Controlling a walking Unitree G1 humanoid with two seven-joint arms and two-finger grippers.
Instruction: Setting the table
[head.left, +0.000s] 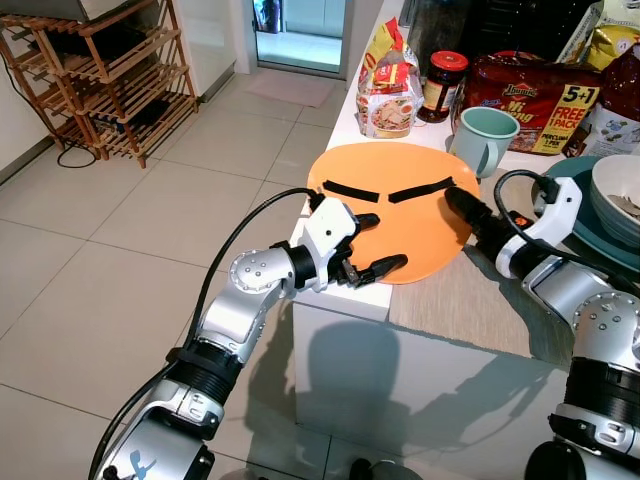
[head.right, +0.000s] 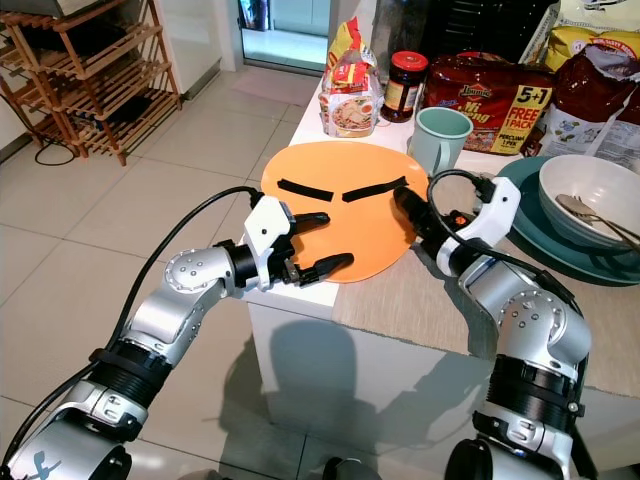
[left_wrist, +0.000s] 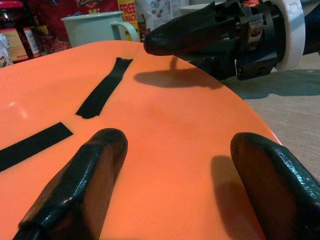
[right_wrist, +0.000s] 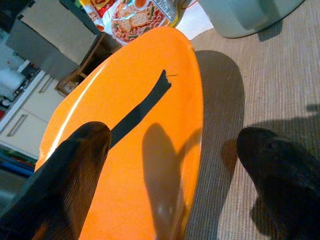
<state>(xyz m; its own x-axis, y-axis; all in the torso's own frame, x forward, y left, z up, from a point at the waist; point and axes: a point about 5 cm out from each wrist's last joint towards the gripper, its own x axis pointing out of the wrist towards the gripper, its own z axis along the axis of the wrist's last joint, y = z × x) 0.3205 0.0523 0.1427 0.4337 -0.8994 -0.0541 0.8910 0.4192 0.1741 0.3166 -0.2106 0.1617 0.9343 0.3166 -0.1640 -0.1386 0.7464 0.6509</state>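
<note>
Round orange plastic plate with two black tape strips (head.left: 400, 205) lies mostly on the white counter, near its corner (head.left: 340, 295), likely so both grippers can reach its rim: left gripper (head.left: 372, 243) fingers apart over the plate, right gripper (head.right: 408, 205) fingers apart at the right edge.

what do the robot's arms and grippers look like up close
Both arms are silver metal with black ribbed joint rings and a loose black cable running along each. The left gripper and right gripper each have a white housing and two long, glossy black fingers.
</note>
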